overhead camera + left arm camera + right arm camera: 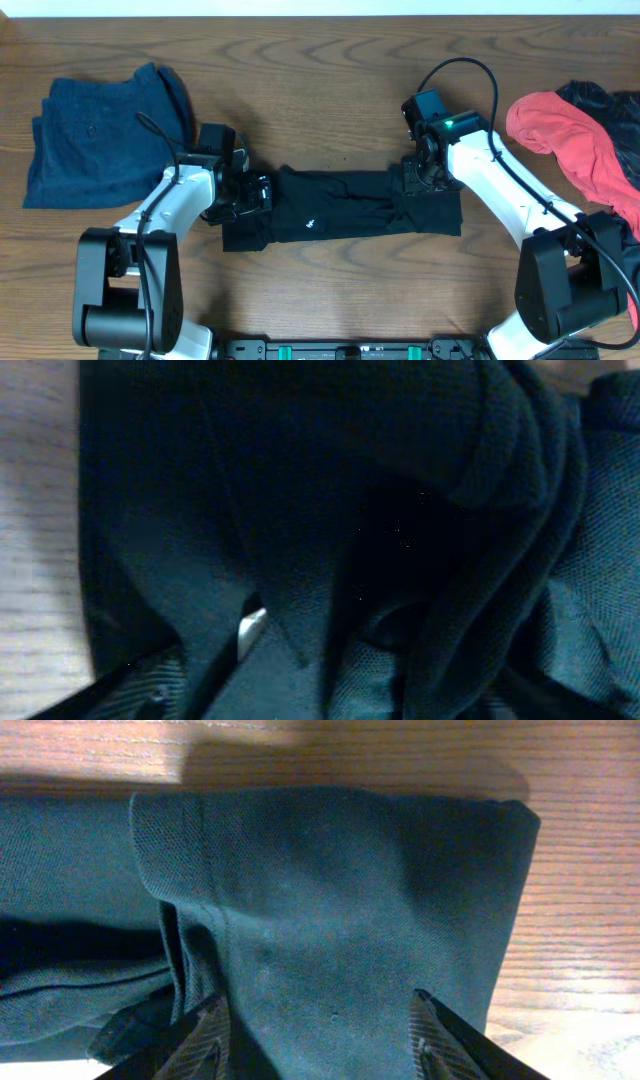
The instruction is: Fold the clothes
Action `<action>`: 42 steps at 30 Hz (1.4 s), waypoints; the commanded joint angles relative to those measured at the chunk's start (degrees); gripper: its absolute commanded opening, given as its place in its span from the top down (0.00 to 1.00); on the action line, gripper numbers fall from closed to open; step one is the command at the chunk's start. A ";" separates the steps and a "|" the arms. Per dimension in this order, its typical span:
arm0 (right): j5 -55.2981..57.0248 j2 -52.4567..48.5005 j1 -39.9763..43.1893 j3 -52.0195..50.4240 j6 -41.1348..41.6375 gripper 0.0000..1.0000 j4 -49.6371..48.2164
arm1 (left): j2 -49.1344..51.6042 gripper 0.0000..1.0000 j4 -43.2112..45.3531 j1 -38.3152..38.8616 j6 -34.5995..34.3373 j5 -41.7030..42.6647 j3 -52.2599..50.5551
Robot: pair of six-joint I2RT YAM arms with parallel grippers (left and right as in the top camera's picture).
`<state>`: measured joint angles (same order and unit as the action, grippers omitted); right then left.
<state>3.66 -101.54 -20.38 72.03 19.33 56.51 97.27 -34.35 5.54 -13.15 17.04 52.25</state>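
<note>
**Overhead: polo down to a strip, end folds left to do**

Overhead view showed the black polo shirt [340, 208] lying as a long narrow band between my two grippers. Its sides were already turned in, and by my judgement the end-to-end folds remained. A blue garment [95, 135] lay roughly folded well beyond the shirt's left end, and a red garment [570, 135] sat heaped beyond its right end. I had the right gripper [415, 180] at the shirt's right end, fingers [205, 1035] spread partway over flat cloth, pinching nothing. The left gripper [252, 193] sat at the shirt's left end, buried in dark fabric, wide open, and I could not tell whether its opening was changing.
</note>
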 commanded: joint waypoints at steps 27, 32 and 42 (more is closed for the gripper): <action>0.83 1.88 5.77 -0.02 4.22 0.43 0.11 | -2.86 0.94 -6.38 -4.92 6.10 8.37 7.52; 0.81 2.93 11.02 -0.02 0.31 0.42 1.46 | -5.05 0.94 -11.34 -9.77 8.31 2.10 13.44; 0.70 2.91 13.18 -0.04 -2.21 0.42 3.30 | -5.29 0.94 -14.73 -11.37 7.98 2.34 24.30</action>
<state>4.10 -99.90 -7.40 72.03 18.26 59.77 93.36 -48.45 -7.25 -5.74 18.70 74.48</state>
